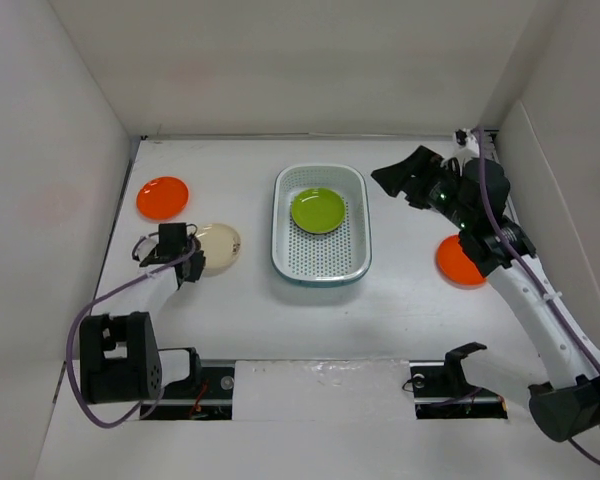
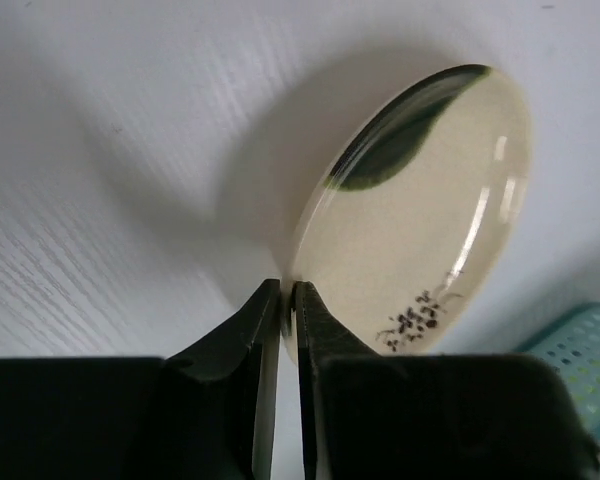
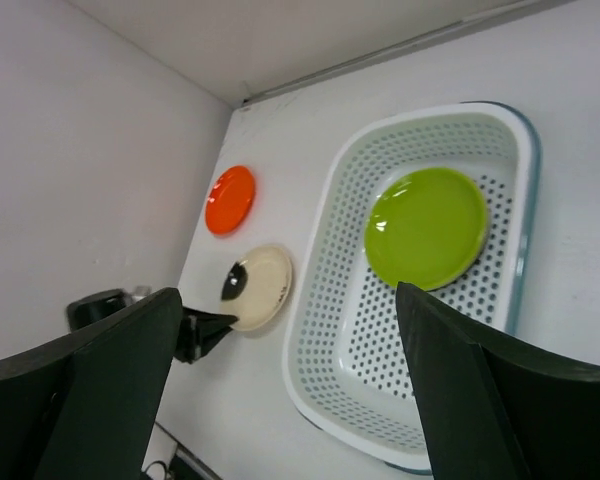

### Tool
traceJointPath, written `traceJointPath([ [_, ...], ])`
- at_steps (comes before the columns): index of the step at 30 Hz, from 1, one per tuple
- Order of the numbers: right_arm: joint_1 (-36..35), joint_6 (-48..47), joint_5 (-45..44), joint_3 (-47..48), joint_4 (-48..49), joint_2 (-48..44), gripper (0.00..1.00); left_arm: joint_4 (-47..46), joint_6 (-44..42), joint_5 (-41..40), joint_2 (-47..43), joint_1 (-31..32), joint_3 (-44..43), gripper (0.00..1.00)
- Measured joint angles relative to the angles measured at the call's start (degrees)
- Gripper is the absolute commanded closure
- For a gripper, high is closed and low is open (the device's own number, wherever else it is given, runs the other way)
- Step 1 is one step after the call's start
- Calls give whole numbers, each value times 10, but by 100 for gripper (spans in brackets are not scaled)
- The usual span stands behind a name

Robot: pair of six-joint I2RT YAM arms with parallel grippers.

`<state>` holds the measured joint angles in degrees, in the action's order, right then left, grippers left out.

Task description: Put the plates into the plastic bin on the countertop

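The white, blue-rimmed plastic bin stands mid-counter with a lime green plate lying in it. My left gripper is shut on the near rim of the cream plate. In the left wrist view the gripper pinches that rim and the plate tilts up off the countertop. An orange plate lies at the far left. A second orange plate lies right of the bin, partly under my right arm. My right gripper is open, empty, and raised right of the bin.
White walls enclose the countertop on three sides. The right wrist view shows the bin, green plate, cream plate and left orange plate from above. The bin's corner shows in the left wrist view.
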<state>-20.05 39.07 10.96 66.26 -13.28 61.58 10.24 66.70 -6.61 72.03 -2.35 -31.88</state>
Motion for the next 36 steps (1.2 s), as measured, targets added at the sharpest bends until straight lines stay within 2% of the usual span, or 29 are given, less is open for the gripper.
traceJointPath([
  [7, 81, 23, -24, -108, 3, -103, 7, 42, -56, 1, -132, 0, -96, 100],
  [12, 142, 44, -24, -178, 5, -108, 8, -28, -96, 53, -127, 3, -168, 100],
  [15, 170, 49, -24, -217, 3, -98, 8, -63, -118, 90, -55, 39, -208, 100],
  [21, 252, 59, -20, -263, 13, -78, 9, -100, -149, 113, 151, 208, -313, 100],
  [23, 269, 62, -19, -269, 18, -64, 9, -106, -152, 126, 188, 240, -325, 100],
  [31, 289, 64, -15, -272, 24, -53, 9, -120, -157, 142, 301, 254, -380, 100],
  [33, 298, 64, -15, -271, 25, -53, 9, -122, -158, 145, 321, 257, -390, 83],
  [35, 304, 64, -15, -270, 26, -51, 9, -123, -162, 153, 331, 261, -392, 60],
  [36, 306, 64, -15, -268, 28, -48, 6, -121, -165, 155, 333, 262, -392, 55],
])
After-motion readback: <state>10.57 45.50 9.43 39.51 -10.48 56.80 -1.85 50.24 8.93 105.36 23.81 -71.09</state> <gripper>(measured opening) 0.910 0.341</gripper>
